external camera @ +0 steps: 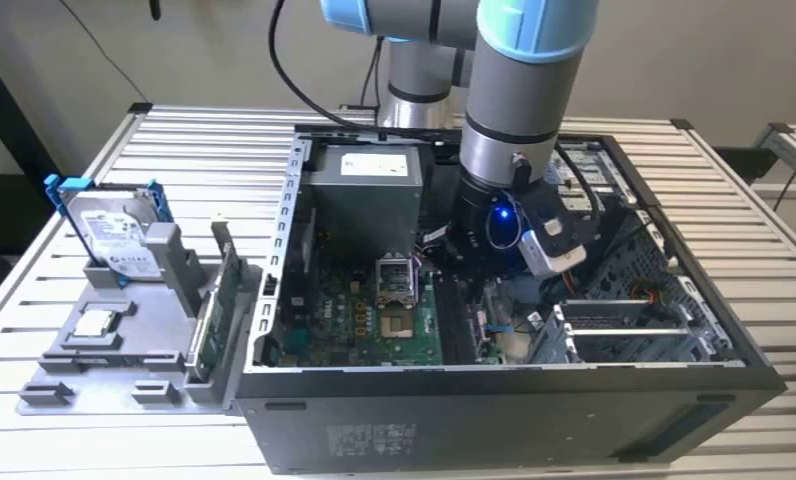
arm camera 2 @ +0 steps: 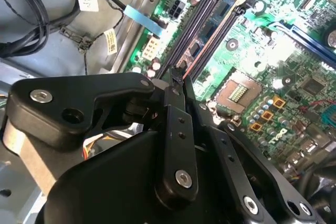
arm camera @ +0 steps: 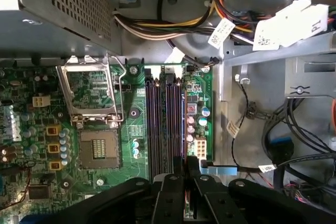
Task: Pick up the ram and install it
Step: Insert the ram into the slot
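The gripper (arm camera: 186, 174) is clenched on a thin green sliver seen edge-on between its black fingers (arm camera: 170, 192), and I take that sliver for the ram (arm camera: 188, 209). Holding it by its narrow edge keeps its long side parallel to the memory slots (arm camera: 163, 124), which lie just beyond the fingertips and appear empty. In the second wrist view the fingertips (arm camera 2: 176, 77) come together right at the near end of the same slots (arm camera 2: 210, 19), so the claw seems placed to line the stick up with a slot; seating does not look done. Beside the slots, farther from the claw, sit the open processor socket (arm camera: 98, 150) and the green motherboard (arm camera: 134, 114). On the claw's other flank, a bundle of cables carries white tags (arm camera: 221, 31) whose print I cannot make out. In the exterior view the arm (external camera: 518, 90) reaches down into the open computer case (external camera: 505, 420). Well apart from the claw, outside the case, a grey fixture (external camera: 105, 370) props a labelled hard drive (external camera: 111, 235) and a larger green card (external camera: 209, 320) upright, likely for easy grasping.
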